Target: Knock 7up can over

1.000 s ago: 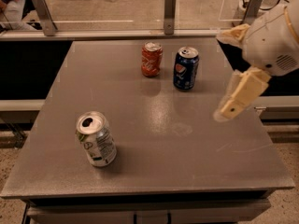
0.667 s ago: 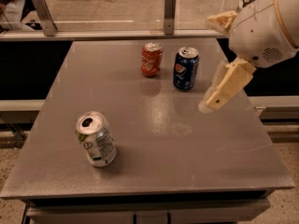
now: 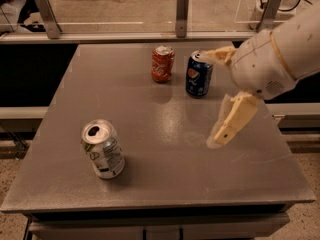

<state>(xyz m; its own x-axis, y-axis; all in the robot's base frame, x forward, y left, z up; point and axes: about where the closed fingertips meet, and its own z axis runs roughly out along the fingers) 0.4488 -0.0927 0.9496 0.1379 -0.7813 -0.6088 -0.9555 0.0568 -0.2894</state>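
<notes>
- Camera view: a grey table (image 3: 150, 129) seen from above and in front, with three drink cans on it and the robot's arm (image 3: 280, 54) reaching in from the right
- The 7up can (image 3: 102, 149), silver-white with green markings, stands upright near the front left of the table, its opened silver top towards the camera
- It is well apart from the other two cans and from the arm; nothing touches it
- A red-orange can (image 3: 163, 64) stands upright towards the back of the table, near the middle
- A dark blue Pepsi can (image 3: 199, 75) stands upright just to the right of the red-orange one, the two near each other but apart
- The gripper (image 3: 206, 99) hangs over the right half of the table, its two cream fingers (image 3: 234, 121) spread wide and grasping nothing
- The upper finger's tip lies by the Pepsi can's top rim; whether it touches cannot be told
- The lower finger points down and left at the bare table, well right of the 7up can
</notes>
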